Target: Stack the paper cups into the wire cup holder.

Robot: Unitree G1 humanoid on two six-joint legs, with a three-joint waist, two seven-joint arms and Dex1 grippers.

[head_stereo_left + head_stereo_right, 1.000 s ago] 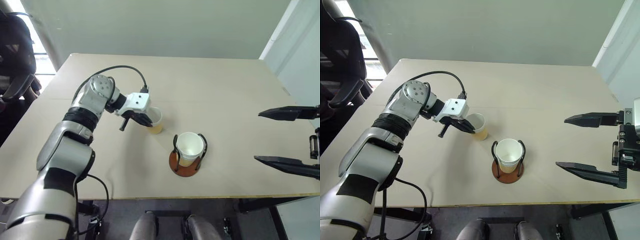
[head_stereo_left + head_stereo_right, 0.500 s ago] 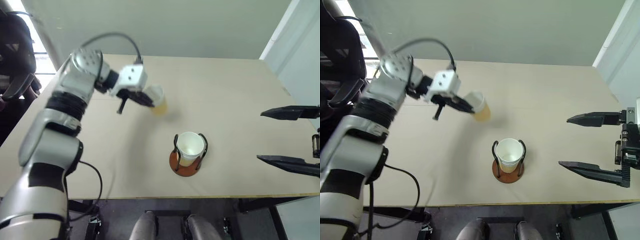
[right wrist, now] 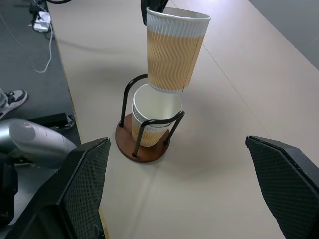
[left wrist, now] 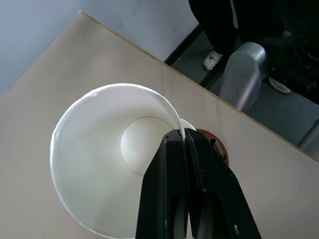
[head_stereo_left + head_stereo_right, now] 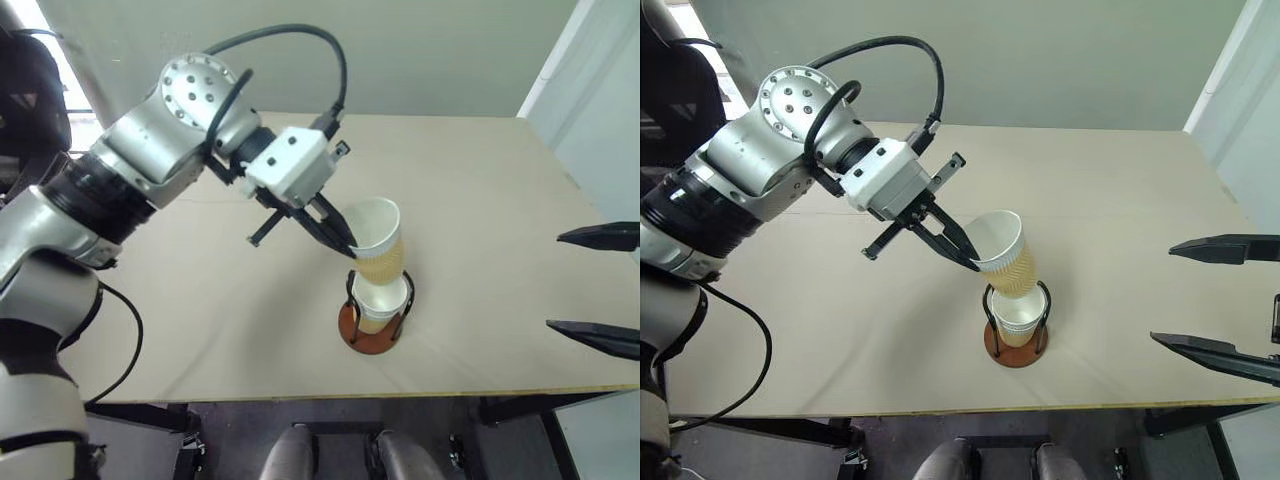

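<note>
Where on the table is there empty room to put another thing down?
Lots of room: the far half of the table behind the wire cup holder is bare, and so is the near left stretch under the left arm. It is crowded only at the holder, where the left gripper holds a paper cup over the cup already inside.

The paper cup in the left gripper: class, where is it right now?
Centre of the head views, the held cup hangs tilted just above the cup in the wire holder.
</note>
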